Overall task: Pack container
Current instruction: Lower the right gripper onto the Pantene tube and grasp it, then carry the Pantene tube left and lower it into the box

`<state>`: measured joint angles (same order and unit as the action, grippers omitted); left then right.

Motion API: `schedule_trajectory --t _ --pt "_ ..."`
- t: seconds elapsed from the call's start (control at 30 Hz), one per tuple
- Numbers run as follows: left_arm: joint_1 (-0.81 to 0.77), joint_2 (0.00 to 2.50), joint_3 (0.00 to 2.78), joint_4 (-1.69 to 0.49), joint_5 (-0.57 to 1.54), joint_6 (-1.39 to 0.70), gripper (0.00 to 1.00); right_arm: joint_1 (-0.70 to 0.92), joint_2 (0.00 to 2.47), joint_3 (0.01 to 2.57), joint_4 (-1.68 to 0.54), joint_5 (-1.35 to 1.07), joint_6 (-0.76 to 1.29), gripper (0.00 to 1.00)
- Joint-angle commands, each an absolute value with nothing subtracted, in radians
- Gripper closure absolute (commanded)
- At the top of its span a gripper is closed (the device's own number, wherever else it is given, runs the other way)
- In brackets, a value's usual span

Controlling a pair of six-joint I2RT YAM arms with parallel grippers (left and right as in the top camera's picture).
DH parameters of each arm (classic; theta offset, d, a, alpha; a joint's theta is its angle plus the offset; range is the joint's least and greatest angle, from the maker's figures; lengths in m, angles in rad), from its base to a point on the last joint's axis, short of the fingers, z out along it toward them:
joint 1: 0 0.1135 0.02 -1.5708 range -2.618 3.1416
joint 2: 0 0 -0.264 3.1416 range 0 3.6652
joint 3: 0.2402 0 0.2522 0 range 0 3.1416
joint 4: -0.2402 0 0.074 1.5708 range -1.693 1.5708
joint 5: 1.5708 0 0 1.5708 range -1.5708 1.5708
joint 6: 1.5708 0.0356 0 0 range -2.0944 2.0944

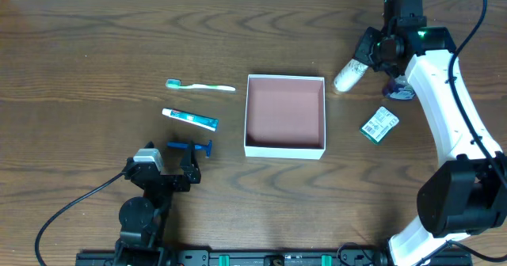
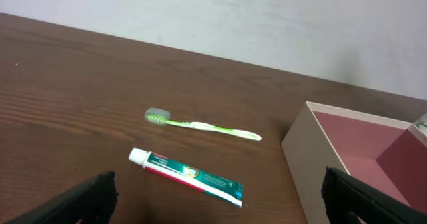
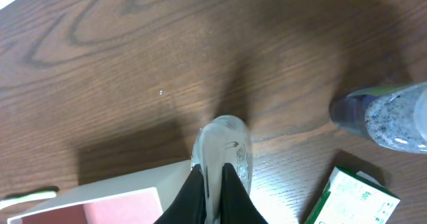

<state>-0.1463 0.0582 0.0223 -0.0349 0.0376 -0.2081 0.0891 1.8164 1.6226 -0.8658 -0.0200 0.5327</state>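
The container (image 1: 285, 112), a shallow white-walled box with a pinkish-brown inside, sits open at the table's middle. My right gripper (image 1: 364, 60) is shut on a white tube (image 1: 347, 76) just beyond the container's far right corner. In the right wrist view the black fingers (image 3: 230, 191) pinch the tube (image 3: 227, 141) at the right gripper (image 3: 213, 176), with the container's corner (image 3: 100, 201) at lower left. My left gripper (image 1: 170, 175) stands open near the front edge, holding nothing. The left wrist view shows this gripper (image 2: 220, 207) short of a toothpaste tube (image 2: 190, 176), with the container (image 2: 313, 157) to the right.
Left of the container lie a green toothbrush (image 1: 200, 85), the toothpaste tube (image 1: 190, 119) and a blue razor (image 1: 190, 146). To its right are a green-and-white packet (image 1: 379, 125) and a speckled bottle with a blue cap (image 1: 398, 90), beside my right arm.
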Motion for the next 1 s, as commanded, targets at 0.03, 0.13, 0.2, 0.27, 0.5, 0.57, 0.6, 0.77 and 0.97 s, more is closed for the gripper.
schedule_trajectory --t 0.03,0.13,0.2,0.27,0.5,0.57,0.6,0.77,0.97 --pt "-0.148 0.058 0.004 -0.071 0.011 -0.195 0.02 0.081 1.785 1.647 -0.904 -0.030 0.506 0.98" --pt "-0.148 0.058 0.004 -0.071 0.011 -0.195 0.02 0.081 1.765 1.702 -0.960 -0.021 0.479 0.99" --pt "-0.148 0.058 0.004 -0.071 0.011 -0.195 0.02 0.081 1.753 1.763 -1.019 -0.001 0.465 0.98" --pt "-0.148 0.058 0.004 -0.071 0.011 -0.195 0.02 0.081 1.740 1.840 -1.088 0.004 0.445 0.99" --pt "-0.148 0.058 0.004 -0.071 0.011 -0.195 0.02 0.112 1.681 2.037 -1.246 -0.006 0.422 0.98" --pt "-0.148 0.058 0.004 -0.071 0.011 -0.195 0.02 0.143 1.661 2.053 -1.259 -0.012 0.420 0.98" --pt "-0.148 0.058 0.004 -0.071 0.011 -0.195 0.02 0.164 1.649 2.053 -1.261 -0.012 0.420 0.99" --pt "-0.148 0.058 0.004 -0.071 0.011 -0.195 0.02 0.306 1.629 2.053 -1.256 -0.011 0.417 0.99" --pt "-0.148 0.058 0.004 -0.071 0.011 -0.195 0.02 0.479 1.673 2.045 -1.240 0.068 0.443 0.99"
